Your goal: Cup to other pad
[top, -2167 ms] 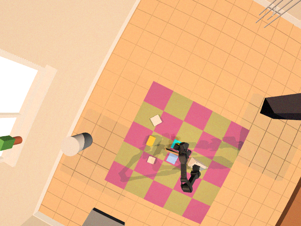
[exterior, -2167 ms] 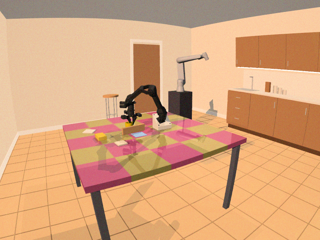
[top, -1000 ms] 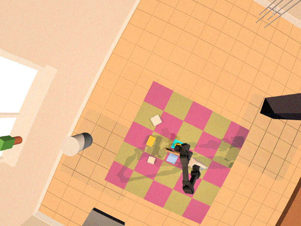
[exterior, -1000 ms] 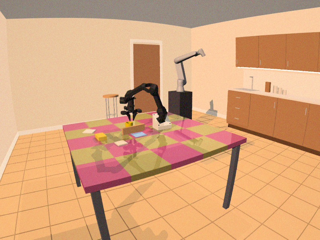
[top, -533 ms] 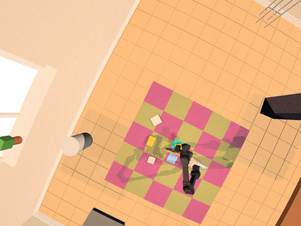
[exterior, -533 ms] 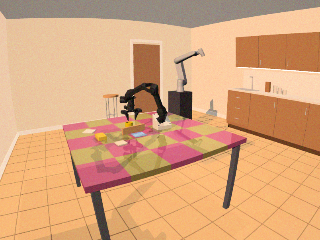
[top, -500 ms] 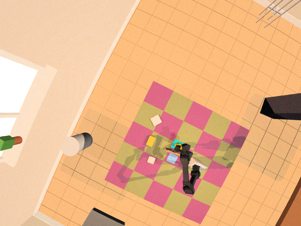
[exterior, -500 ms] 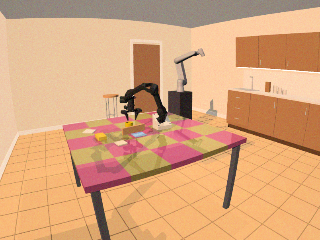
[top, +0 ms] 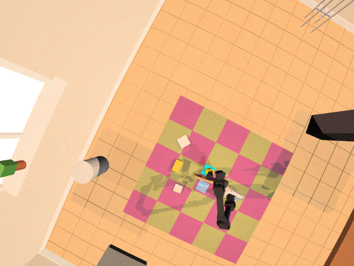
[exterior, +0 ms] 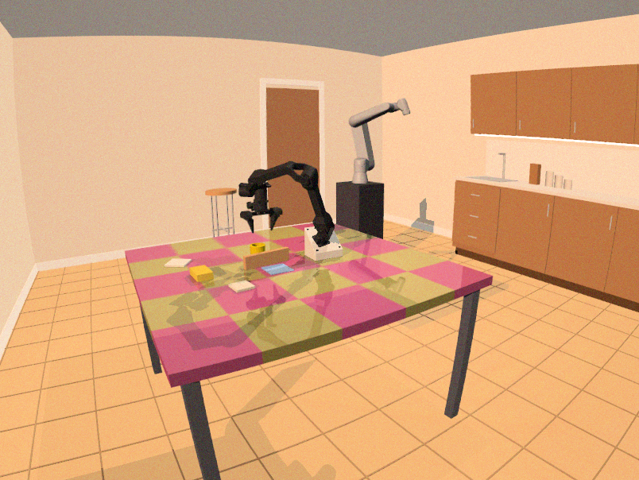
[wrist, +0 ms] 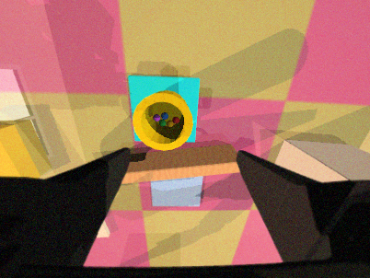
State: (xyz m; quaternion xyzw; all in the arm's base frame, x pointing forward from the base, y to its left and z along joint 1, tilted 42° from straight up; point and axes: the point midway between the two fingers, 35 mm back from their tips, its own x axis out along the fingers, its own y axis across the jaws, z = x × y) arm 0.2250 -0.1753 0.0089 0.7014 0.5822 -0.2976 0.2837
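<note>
The yellow cup (top: 212,171) (exterior: 257,249) (wrist: 162,144) stands upright on the cyan pad (top: 206,166) (wrist: 152,85), toward the side facing the barrier. Several coloured marbles (wrist: 164,121) lie inside it in the wrist view; I see none outside. The blue pad (top: 202,186) (exterior: 277,269) (wrist: 177,192) is bare, on the other side of the barrier. My gripper (exterior: 262,230) (wrist: 184,154) is open and empty, well above the cup and clear of it. In the exterior view the barrier hides the cup's foot and the cyan pad.
A low wooden barrier (top: 199,176) (exterior: 268,257) (wrist: 184,158) stands between the pads. A yellow block (top: 177,166) (exterior: 201,273) and two pale tiles (top: 183,141) (top: 178,188) lie to the side. The arm's white base (exterior: 323,249) stands on the opposite side.
</note>
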